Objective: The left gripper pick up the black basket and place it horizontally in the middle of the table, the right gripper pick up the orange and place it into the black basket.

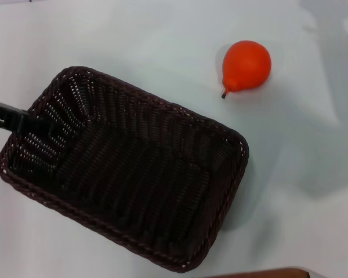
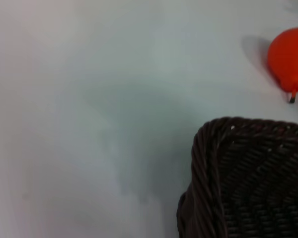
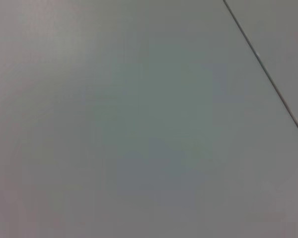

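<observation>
In the head view, a large, dark brown-black rectangular woven wicker basket (image 1: 127, 174) is seen lying skewed on the pale white bench (image 1: 133, 40), toward its near left part. The black, blocky left gripper (image 1: 14, 119) is reached in over the basket's left rim; whether its jaws are apart or clamped on the rim cannot be told. A smooth bright orange fruit (image 1: 247, 65) with a short dark stem rests apart from the basket, toward the far right. The basket is judged not yet squared; the orange is still to be loaded.

In the left wrist view, a basket corner (image 2: 248, 178) and the orange (image 2: 290, 62) are shown.

In the right wrist view, only bare bench (image 3: 139, 124) is shown; the right gripper is out of sight.
</observation>
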### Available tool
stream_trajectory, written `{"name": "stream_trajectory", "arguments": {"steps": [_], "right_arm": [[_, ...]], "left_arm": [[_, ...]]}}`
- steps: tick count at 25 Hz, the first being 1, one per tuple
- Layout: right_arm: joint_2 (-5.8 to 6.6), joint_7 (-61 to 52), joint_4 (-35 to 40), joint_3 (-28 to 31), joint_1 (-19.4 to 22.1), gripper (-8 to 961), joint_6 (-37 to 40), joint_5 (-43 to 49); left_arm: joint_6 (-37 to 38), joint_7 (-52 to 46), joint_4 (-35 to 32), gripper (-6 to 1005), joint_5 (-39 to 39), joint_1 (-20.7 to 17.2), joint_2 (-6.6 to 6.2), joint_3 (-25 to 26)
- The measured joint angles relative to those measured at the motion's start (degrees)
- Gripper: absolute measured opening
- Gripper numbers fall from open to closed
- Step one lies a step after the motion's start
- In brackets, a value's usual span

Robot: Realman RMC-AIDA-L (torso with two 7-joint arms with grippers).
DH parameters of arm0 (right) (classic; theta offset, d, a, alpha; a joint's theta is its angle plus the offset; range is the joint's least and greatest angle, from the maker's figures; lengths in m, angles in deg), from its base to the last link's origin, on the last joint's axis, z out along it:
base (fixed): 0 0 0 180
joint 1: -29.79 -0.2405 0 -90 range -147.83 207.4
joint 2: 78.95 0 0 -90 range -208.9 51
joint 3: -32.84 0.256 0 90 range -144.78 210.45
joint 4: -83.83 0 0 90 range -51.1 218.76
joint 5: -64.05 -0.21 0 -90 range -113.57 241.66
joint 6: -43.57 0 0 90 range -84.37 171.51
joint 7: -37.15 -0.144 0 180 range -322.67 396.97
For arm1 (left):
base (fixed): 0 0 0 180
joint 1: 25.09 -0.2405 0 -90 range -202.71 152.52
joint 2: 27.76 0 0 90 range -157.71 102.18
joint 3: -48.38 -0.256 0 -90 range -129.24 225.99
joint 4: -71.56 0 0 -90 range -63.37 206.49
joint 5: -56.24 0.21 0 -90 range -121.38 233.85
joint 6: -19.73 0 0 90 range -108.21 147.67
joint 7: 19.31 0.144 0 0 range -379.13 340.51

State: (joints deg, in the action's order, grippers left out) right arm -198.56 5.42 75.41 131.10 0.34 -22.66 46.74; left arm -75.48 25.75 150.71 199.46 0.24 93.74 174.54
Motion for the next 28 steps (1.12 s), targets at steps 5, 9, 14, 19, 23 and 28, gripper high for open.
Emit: {"name": "stream_trajectory", "arguments": {"steps": [5, 9, 14, 19, 23, 28], "right_arm": [[0.00, 0.00, 0.05, 0.00, 0.00, 805, 0.41, -0.04], [0.00, 0.00, 0.24, 0.00, 0.00, 808, 0.66, -0.09], [-0.02, 0.06, 0.50, 0.00, -0.02, 811, 0.67, -0.02], [-0.06, 0.09, 0.51, 0.00, -0.06, 814, 0.67, -0.06], [-0.01, 0.09, 0.47, 0.00, -0.09, 817, 0.80, -0.12], [0.00, 0.09, 0.12, 0.00, -0.09, 820, 1.59, -0.15]], "left_arm": [[0.87, 0.25, -1.18, 717, 0.89, 0.40, 0.38, -0.87], [0.63, 0.13, -1.06, 713, 0.94, 0.57, 0.43, -1.03], [0.44, 0.06, -0.88, 493, 0.99, 0.62, 0.48, -0.95], [0.18, 0.15, -0.94, 296, 0.66, 0.62, 0.49, -0.39], [-0.57, 0.14, -0.92, 218, -0.90, 0.62, 0.52, 2.81], [-2.13, -1.57, -2.10, 154, -8.12, 0.61, 0.85, 11.98]]}}
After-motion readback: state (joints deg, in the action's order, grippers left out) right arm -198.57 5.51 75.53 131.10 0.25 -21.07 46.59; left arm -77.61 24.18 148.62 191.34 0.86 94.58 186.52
